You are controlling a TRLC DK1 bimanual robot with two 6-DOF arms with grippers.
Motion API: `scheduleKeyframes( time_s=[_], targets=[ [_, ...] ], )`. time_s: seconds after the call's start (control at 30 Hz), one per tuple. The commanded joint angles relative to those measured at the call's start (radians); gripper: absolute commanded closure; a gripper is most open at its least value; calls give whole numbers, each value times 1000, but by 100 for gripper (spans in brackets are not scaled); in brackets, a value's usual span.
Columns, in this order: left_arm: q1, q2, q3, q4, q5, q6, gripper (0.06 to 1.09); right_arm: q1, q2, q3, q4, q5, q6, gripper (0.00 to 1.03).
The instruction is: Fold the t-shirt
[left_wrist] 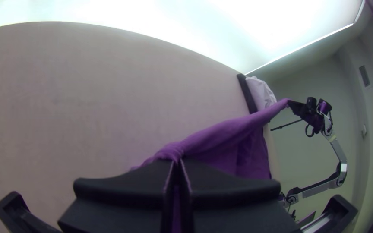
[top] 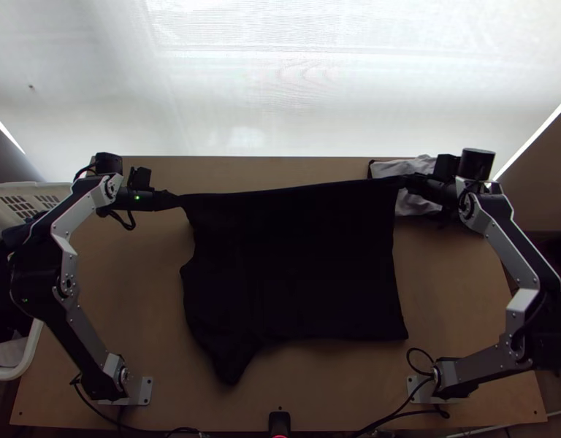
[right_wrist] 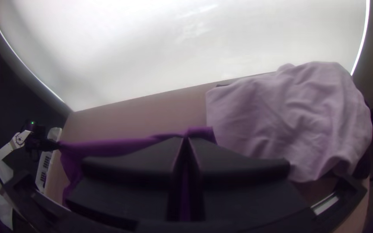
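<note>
While the left gripper [top: 180, 198] pinches one far corner of the dark shirt [top: 295, 263], the right gripper [top: 403, 181] pinches the other, and the far edge [top: 288, 193] runs between them in a nearly straight line from left to right. Both sets of jaws are closed on cloth. The shirt is at the middle of the table [top: 463, 292], its body on the near side of the jaws, spread broad, with a narrow flap [top: 233, 365] pointing toward the near left. Each arm is the closer one to its own corner, so neither needs to cross over. The held edge looks raised off the table. A likely next step is to carry it toward the near side, both arms level, so that the fold falls across the shirt. If one gripper leads, the fold could skew; the near-left flap could also bunch. A pale cloth [right_wrist: 281, 116] lies at the far right, close by the right gripper, and could snag.
</note>
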Motion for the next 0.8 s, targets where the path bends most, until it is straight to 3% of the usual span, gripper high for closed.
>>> scheduleKeyframes(
  time_s=[0.0, 0.3, 0.77],
  targets=[
    [1, 123, 160, -95, -58, 65, 105, 14, 150, 58, 17, 35, -33, 100],
    [86, 203, 326, -167, -124, 93, 105, 9, 256, 113, 24, 66, -68, 100],
    [47, 140, 281, -322, -122, 221, 105, 46, 174, 36, 18, 69, -64, 100]
  ],
)
